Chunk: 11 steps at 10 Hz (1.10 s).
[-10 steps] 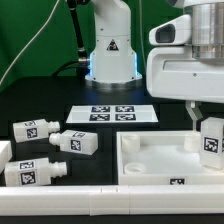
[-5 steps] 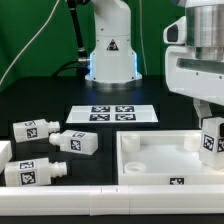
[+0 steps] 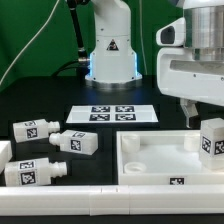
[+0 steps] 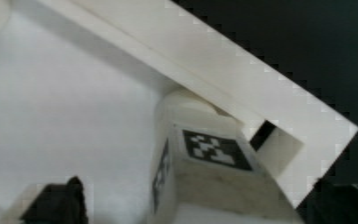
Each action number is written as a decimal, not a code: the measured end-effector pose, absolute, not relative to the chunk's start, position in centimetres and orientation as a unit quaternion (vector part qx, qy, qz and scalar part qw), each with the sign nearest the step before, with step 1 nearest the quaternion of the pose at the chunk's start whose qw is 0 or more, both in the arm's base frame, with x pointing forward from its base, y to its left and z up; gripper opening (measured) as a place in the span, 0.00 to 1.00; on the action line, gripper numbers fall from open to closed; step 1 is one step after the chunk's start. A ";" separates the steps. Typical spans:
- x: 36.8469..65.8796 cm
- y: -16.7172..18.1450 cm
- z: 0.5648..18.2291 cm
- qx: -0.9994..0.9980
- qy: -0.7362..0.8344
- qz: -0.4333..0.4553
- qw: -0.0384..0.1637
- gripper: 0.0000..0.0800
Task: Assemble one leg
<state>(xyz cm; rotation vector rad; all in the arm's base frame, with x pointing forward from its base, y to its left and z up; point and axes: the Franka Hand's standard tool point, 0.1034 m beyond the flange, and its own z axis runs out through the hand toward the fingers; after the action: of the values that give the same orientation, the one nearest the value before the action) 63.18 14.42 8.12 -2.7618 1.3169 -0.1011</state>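
Leg (image 3: pixel 212 141), one of four alike, stood upright at the tray's corner on the exterior view's right, with its long axis vertical and its tag facing the camera. One tray (image 3: pixel 150 160) sat in the exterior view's right half. The single gripper (image 3: pixel 197 113) hung just above the upright leg; it was open and did not clasp the leg. One marker board (image 3: pixel 112 114) lay behind the tray. Three other legs (image 3: pixel 31 128) (image 3: pixel 76 142) (image 3: pixel 34 172) lay on their sides at the exterior view's left, their long axes running roughly across the view.

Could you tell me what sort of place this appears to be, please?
Most likely a robotics lab bench: a robot arm's base stands on a black table, with the marker board and tagged white legs lying nearby.
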 end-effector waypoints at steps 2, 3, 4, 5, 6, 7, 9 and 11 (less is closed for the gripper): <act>63.3 14.2 8.1 -0.942 0.332 -0.038 0.036 0.81; 63.2 14.4 8.1 -0.954 0.296 -0.041 0.031 0.81; 63.1 14.9 8.1 -0.962 0.270 -0.043 0.024 0.81; 63.1 14.8 8.1 -0.975 0.217 -0.045 0.021 0.81; 63.2 14.7 8.2 -0.985 0.167 -0.043 0.019 0.81; 63.4 14.9 8.3 -0.990 0.135 -0.042 0.018 0.81; 63.7 15.1 8.5 -0.997 0.070 -0.043 0.015 0.81; 63.7 15.2 8.5 -0.999 0.006 -0.045 0.007 0.81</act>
<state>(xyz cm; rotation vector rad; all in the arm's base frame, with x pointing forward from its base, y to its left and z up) 63.67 15.16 8.52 -3.1251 0.0178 -0.1410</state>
